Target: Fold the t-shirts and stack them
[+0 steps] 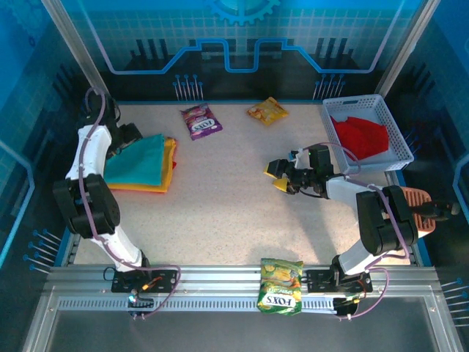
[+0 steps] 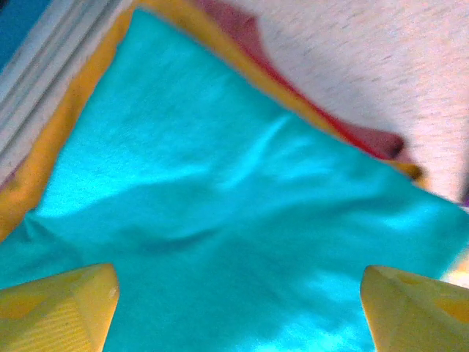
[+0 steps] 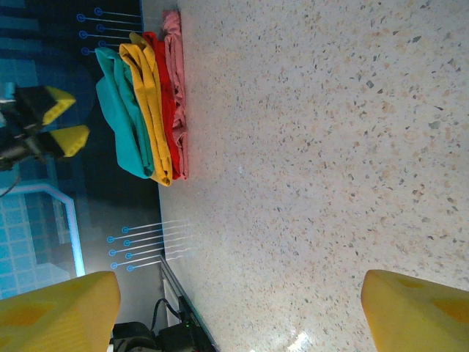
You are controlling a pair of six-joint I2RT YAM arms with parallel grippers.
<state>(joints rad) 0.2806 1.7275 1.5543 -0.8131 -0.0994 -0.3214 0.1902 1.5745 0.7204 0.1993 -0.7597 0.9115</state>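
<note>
A folded teal cloth t-shirt tops a yellow-orange cloth t-shirt and a red t-shirt (one stack) at the speckled tabletop's left edge. The left fingers hang spread above the teal; the right fingers gape empty, well apart, mid-tabletop.

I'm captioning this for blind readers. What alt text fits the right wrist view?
A stack of folded soft cloth t-shirts, teal, yellow-orange, red and pink layers, lies on a speckled table. The right claw hangs open in front, its yellow fingertips wide apart.
</note>
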